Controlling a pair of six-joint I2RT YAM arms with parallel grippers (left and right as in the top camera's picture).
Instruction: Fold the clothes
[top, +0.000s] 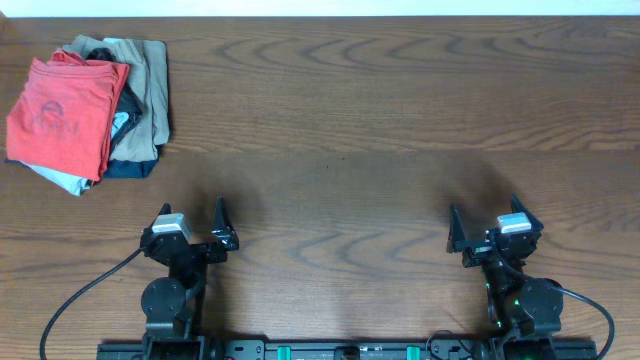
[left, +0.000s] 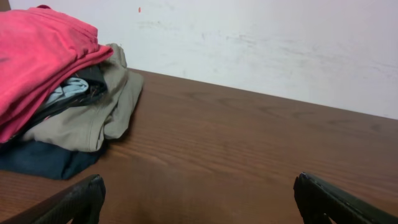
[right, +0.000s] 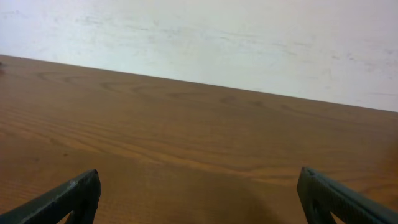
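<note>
The left jaws and the right jaws stood fully released, grasping nothing, each held well above the tabletop (top: 350, 130). The coral-red T-shirt (top: 60, 105) lay on top of the garment pile (top: 135, 145), resting on a tan garment (top: 150, 75) and a light blue garment (left: 65, 90). The left jaws were well apart from the pile on its robot-facing side, and the right jaws stood farther from the pile, beyond the left jaws.
</note>
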